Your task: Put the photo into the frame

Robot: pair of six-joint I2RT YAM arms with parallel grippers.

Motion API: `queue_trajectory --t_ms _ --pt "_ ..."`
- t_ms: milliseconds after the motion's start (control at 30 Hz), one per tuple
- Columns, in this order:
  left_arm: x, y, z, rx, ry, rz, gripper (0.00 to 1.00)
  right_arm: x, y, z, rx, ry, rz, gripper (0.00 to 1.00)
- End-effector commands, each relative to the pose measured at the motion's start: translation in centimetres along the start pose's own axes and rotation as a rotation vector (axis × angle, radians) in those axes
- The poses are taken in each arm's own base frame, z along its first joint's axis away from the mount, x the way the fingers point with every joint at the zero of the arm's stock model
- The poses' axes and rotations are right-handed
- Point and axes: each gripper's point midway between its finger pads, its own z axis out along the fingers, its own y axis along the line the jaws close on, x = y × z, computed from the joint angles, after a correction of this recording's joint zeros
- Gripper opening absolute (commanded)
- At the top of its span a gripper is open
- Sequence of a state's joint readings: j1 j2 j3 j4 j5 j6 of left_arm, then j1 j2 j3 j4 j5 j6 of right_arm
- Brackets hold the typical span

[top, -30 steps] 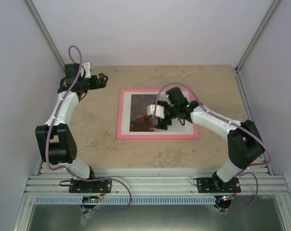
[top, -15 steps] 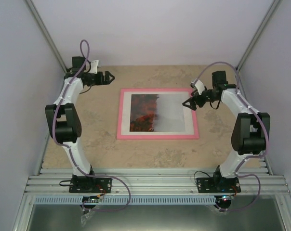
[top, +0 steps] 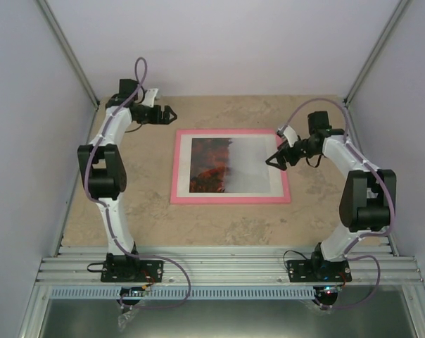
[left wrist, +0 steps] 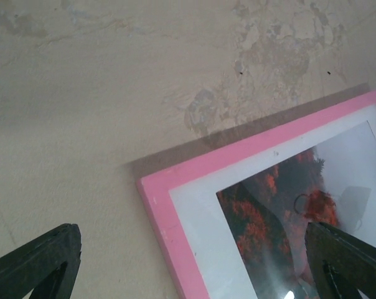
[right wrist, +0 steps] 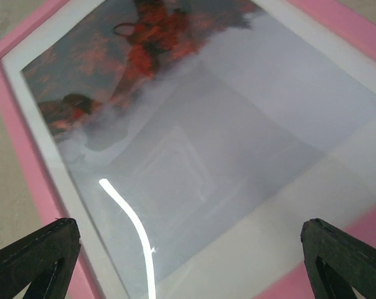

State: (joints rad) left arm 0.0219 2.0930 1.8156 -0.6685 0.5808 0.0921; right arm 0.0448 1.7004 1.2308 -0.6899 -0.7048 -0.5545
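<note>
Centre of bench (top: 128, 218): frame (top: 230, 200) lies flat, long sides parallel w/ near edge. photo (top: 212, 165) sits inside it, print side up, white border showing all round, red-orange at left, pale grey at right. R gripper (top: 272, 160) hovers over frame's right side, jaws wide apart, nothing btwn them. Farther back, L gripper (top: 173, 114) hangs just off frame's far-left corner, jaws likewise spread, holding nothing.
</note>
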Motion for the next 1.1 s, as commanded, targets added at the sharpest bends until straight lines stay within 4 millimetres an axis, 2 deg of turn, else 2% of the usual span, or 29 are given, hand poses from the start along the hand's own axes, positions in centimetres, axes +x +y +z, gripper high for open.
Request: queue_trajectory --t_ms 0,33,100,133,200,300,500,800,933,1067 --pt "0.3 -0.8 3.1 0.019 0.055 0.027 0.99 0.3 6.1 1.3 -0.138 0.057 -0.166 0.98" --pt "0.3 -1.1 4.0 0.034 0.063 0.022 0.99 1.1 8.3 1.9 -0.197 0.098 -0.204 0.98" --pt "-0.1 -1.6 5.7 0.051 0.069 0.004 0.99 2.8 11.6 3.1 -0.293 0.169 -0.299 0.98" --pt "0.2 -1.8 7.2 0.061 0.083 -0.008 0.99 3.7 12.8 3.5 -0.335 0.205 -0.332 0.98" --pt "0.1 -1.9 9.0 0.049 0.101 -0.021 1.00 5.3 14.6 4.3 -0.404 0.267 -0.384 0.98" --pt "-0.2 -2.1 11.3 0.016 0.110 -0.001 1.00 7.2 16.0 5.0 -0.478 0.338 -0.421 0.98" --pt "-0.4 -2.5 14.2 -0.001 0.078 -0.008 0.99 11.5 18.0 6.6 -0.615 0.503 -0.410 0.98" --pt "0.0 -1.4 16.7 -0.025 0.073 -0.018 0.99 14.6 20.0 7.5 -0.693 0.633 -0.404 0.97" --pt "0.6 -2.2 17.0 0.018 0.094 -0.001 0.99 15.6 19.4 7.4 -0.662 0.676 -0.413 0.97" --pt "2.7 -3.7 16.3 0.075 0.181 0.061 0.99 15.7 16.9 7.7 -0.546 0.698 -0.409 0.98"
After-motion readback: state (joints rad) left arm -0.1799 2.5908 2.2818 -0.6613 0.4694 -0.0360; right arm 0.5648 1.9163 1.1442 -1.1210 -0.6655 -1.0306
